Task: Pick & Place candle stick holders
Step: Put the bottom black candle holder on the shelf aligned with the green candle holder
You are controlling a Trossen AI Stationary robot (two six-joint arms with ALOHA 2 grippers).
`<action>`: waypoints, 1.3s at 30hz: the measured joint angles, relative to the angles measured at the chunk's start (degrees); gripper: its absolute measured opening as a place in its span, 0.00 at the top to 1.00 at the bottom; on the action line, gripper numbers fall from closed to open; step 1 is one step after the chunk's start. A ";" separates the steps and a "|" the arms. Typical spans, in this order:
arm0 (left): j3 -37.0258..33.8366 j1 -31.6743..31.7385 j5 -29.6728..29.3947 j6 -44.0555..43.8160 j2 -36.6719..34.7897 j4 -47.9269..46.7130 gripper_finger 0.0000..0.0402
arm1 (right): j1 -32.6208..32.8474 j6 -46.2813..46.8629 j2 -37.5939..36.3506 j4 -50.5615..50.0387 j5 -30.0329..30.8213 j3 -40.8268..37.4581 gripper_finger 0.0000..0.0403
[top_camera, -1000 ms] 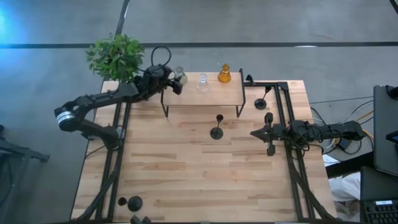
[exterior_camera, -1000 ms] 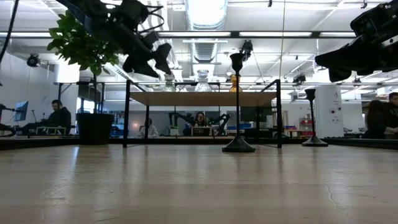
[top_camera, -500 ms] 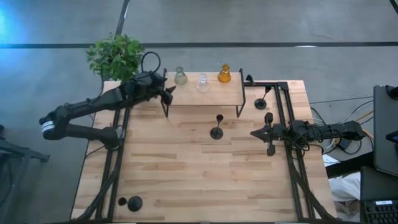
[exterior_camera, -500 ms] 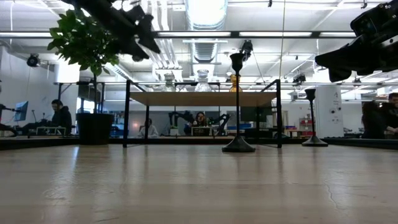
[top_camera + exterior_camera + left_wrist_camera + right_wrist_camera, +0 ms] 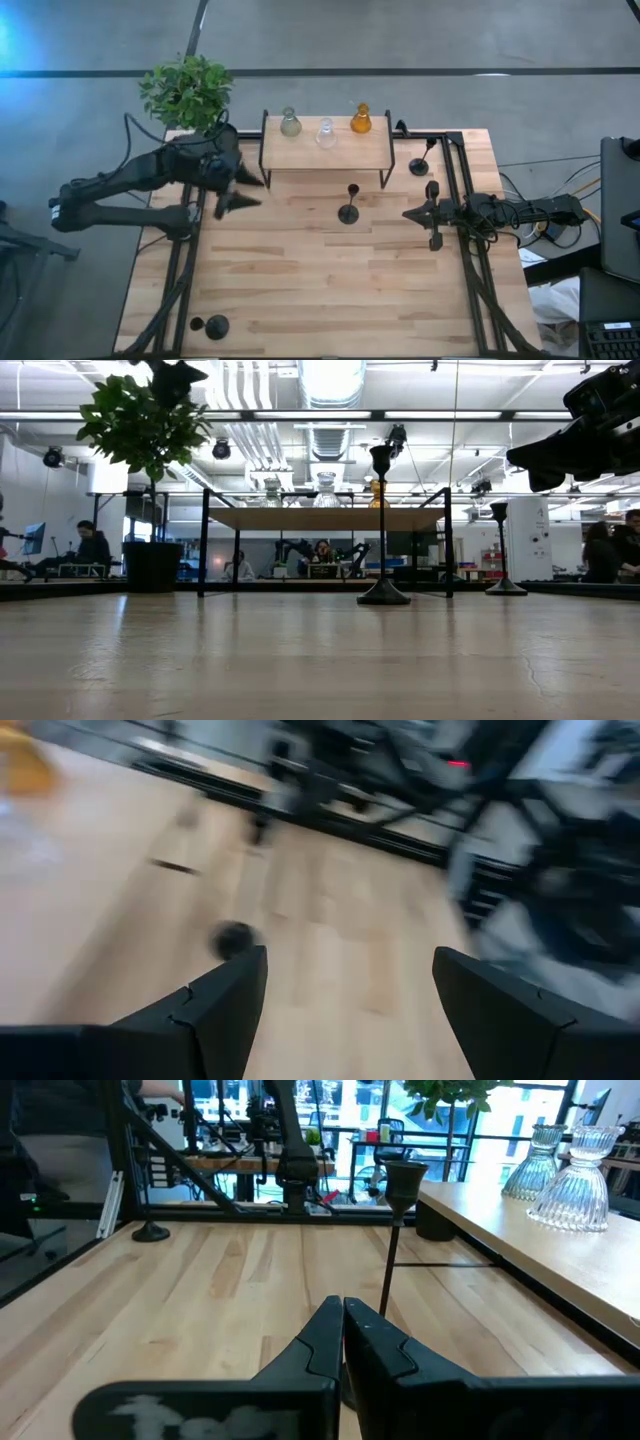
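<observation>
Left tool open above the desk; three glass holders on the shelf.

High view: I see my left tool [image 5: 240, 190] spread and empty at nine o'clock of the black holder [image 5: 348, 212]; olive-green holder [image 5: 290, 123], clear holder [image 5: 326, 133], amber holder [image 5: 361, 119] on the shelf [image 5: 300, 155]. Right wrist view: my right tool [image 5: 343, 1323] is closed, empty.

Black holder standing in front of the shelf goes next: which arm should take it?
Probably the right. The right gripper is shut and would need to open, but points straight at the black holder with bare table between. The left gripper is open, empty, and looks farther off, by the shelf corner.
</observation>
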 joint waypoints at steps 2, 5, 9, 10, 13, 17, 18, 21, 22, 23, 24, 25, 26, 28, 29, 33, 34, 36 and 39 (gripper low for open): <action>0.00 -1.60 2.12 -1.91 -1.60 -2.00 0.28 | 0.00 0.00 -0.01 0.00 0.01 0.00 0.98; 0.00 -4.03 4.81 -2.92 -3.57 -5.77 0.28 | 0.00 0.00 -0.01 0.00 0.01 0.00 0.98; 0.00 -7.65 9.74 -4.22 -5.31 -11.34 0.28 | 0.02 0.00 0.01 0.00 0.01 0.00 0.98; 0.00 -8.72 10.75 -4.43 -5.54 -12.77 0.28 | 0.00 0.00 0.01 0.00 0.01 0.00 0.98; 0.00 -12.62 13.53 -3.79 -5.76 -16.36 0.29 | 0.01 -0.01 0.00 0.00 0.01 0.00 0.98; -0.46 -18.31 14.98 -2.31 -5.72 -19.21 0.30 | 0.02 0.00 -0.01 0.00 0.01 0.00 0.98; -0.75 -19.44 14.95 -1.00 -5.59 -19.42 0.31 | 0.01 0.00 -0.01 0.00 0.01 0.00 0.98; -2.41 -22.83 14.89 2.77 -5.30 -19.26 0.32 | 0.02 0.00 0.01 -0.01 0.01 0.00 0.98; -3.46 -24.14 14.91 3.41 -5.28 -19.26 0.32 | 0.00 0.00 0.00 0.00 0.01 0.00 0.98; -4.52 -25.52 14.91 3.75 -5.28 -19.42 0.33 | 0.01 0.00 -0.01 0.00 0.01 0.00 0.98; -5.65 -27.07 14.94 4.44 -5.28 -19.49 0.34 | 0.00 -0.02 0.00 0.00 0.00 0.00 0.98; -6.80 -28.65 14.95 5.19 -5.29 -19.54 0.35 | 0.00 0.00 0.01 0.00 0.00 0.00 0.98; -7.97 -30.14 14.92 5.86 -5.30 -19.52 0.36 | 0.00 0.00 0.01 0.00 -0.01 0.00 0.98; -10.49 -33.08 14.56 6.83 -5.27 -19.41 0.38 | 0.01 -0.01 0.00 0.00 0.01 0.00 0.98; -11.91 -34.40 14.12 7.08 -5.23 -19.33 0.39 | 0.00 0.00 -0.01 0.00 -0.01 0.00 0.98; -17.93 -38.64 13.43 6.89 -5.28 -17.94 0.43 | 0.00 -0.02 0.01 0.00 0.01 0.00 0.98; -19.35 -39.40 13.44 6.61 -5.28 -16.65 0.43 | 0.01 0.00 -0.01 0.00 0.00 0.00 0.98; -22.34 -40.50 13.51 5.11 -5.28 -13.12 0.44 | 0.01 0.00 -0.01 0.00 0.00 0.00 0.98; -26.59 -42.31 13.86 1.36 -5.57 -3.22 0.45 | 0.00 0.00 0.00 0.00 0.00 0.00 0.98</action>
